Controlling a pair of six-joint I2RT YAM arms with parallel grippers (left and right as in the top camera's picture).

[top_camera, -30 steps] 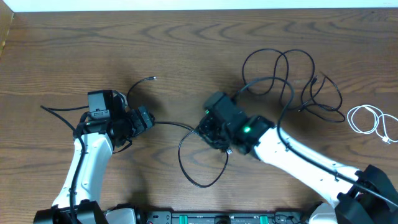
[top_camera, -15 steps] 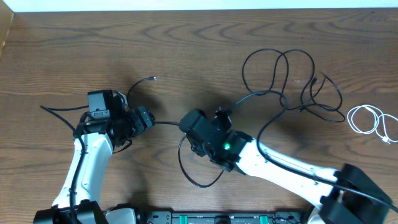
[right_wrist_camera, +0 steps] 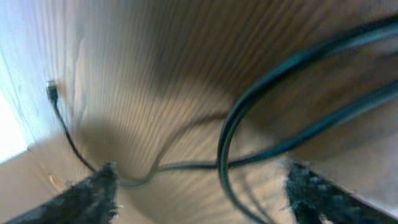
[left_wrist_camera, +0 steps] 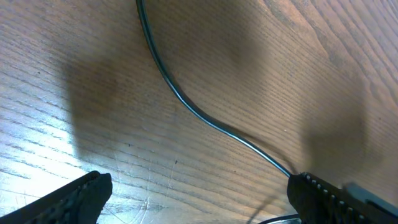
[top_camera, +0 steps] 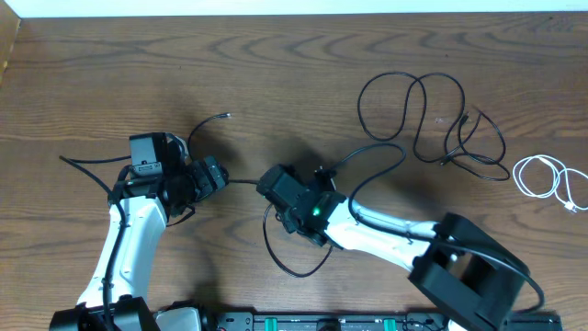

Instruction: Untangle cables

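Observation:
The long black cable (top_camera: 415,110) lies in loops at the upper right, and another black cable runs from by my right gripper (top_camera: 274,188) to under my left gripper (top_camera: 213,175); one plug end (top_camera: 226,116) rests above the left arm. The short white cable (top_camera: 544,178) is coiled apart at the far right. In the left wrist view the left gripper (left_wrist_camera: 199,200) is open, and a black cable (left_wrist_camera: 186,106) crosses the wood ahead of its fingers. The right wrist view is blurred: the right gripper (right_wrist_camera: 199,193) is open over crossing black strands (right_wrist_camera: 227,140).
A loose loop of the other black cable (top_camera: 296,268) hangs toward the near table edge below the right gripper. The right arm (top_camera: 404,241) stretches diagonally from the lower right. The table's far edge (top_camera: 294,13) runs along the top.
My right gripper slid left toward the left arm and then opened. The left arm stayed still and open.

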